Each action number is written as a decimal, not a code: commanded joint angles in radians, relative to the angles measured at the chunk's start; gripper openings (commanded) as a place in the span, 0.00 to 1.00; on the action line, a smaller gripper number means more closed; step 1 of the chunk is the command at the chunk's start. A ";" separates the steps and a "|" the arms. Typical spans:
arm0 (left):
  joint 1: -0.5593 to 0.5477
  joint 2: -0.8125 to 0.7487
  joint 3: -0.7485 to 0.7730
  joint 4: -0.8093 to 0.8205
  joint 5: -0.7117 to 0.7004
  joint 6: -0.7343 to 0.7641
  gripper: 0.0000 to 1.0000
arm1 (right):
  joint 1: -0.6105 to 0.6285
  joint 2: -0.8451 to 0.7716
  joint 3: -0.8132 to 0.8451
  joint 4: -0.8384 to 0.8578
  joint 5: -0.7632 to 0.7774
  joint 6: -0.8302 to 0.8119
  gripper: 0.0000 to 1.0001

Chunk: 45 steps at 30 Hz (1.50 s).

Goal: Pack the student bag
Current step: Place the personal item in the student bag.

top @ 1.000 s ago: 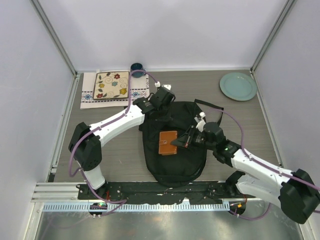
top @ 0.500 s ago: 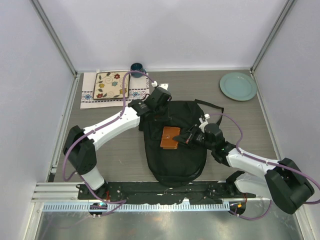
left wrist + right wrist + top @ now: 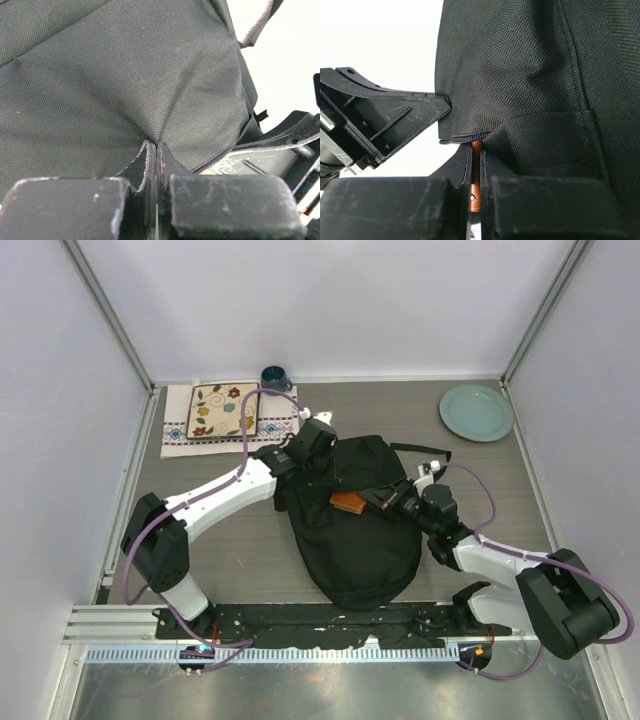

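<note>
The student bag [image 3: 350, 545], a big black soft backpack, lies in the middle of the table with its rounded end toward the arms. At the bag's far edge my left gripper [image 3: 322, 464] is shut on a pinch of the fabric [image 3: 125, 75], which puckers into the fingertips [image 3: 150, 150]. My right gripper [image 3: 388, 501] is shut on a flat orange-brown case [image 3: 347, 502], thin edge between the fingers [image 3: 476, 192]. The case's front end goes under the bag's zipper edge [image 3: 465, 137]. Black fabric [image 3: 535, 75] hides only that end of it.
A patterned mat [image 3: 222, 410] on an embroidered cloth lies at the back left, with a dark mug [image 3: 274, 377] behind it. A teal plate [image 3: 476, 412] sits at the back right. A loose bag strap [image 3: 420, 451] trails toward the right arm. White walls enclose the table.
The right gripper has carried the orange-brown case from the top of the bag toward the far opening, where it is now partly covered. The bag's upper fabric has risen and shifted.
</note>
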<state>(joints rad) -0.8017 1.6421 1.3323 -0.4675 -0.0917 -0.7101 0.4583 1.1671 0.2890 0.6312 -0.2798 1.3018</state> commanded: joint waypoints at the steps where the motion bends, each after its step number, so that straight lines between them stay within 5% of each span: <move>1: 0.004 -0.018 0.036 0.041 0.072 -0.017 0.00 | 0.058 0.026 -0.016 0.257 0.238 -0.010 0.00; 14: 0.007 -0.005 0.068 -0.002 0.139 0.038 0.00 | 0.278 0.419 0.140 0.542 0.619 -0.084 0.01; 17: 0.007 0.007 0.085 -0.023 0.145 0.049 0.00 | 0.290 0.457 0.157 0.503 0.610 -0.121 0.01; 23: 0.015 -0.005 0.039 0.015 0.133 0.029 0.00 | 0.290 0.323 0.121 0.215 0.614 -0.186 0.21; 29: 0.021 -0.008 0.011 0.027 0.107 0.012 0.00 | 0.270 0.195 0.059 0.231 0.634 -0.121 0.01; 35: 0.030 -0.013 0.024 0.003 0.107 0.014 0.00 | 0.269 0.238 0.029 0.410 0.714 0.011 0.01; 45: 0.056 -0.031 0.045 -0.039 0.250 0.078 0.00 | 0.264 0.552 0.226 0.636 0.639 -0.056 0.02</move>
<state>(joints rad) -0.7506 1.6592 1.3518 -0.4637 0.0151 -0.6621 0.7368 1.6527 0.4198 1.0977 0.3298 1.2663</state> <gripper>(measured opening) 0.008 0.063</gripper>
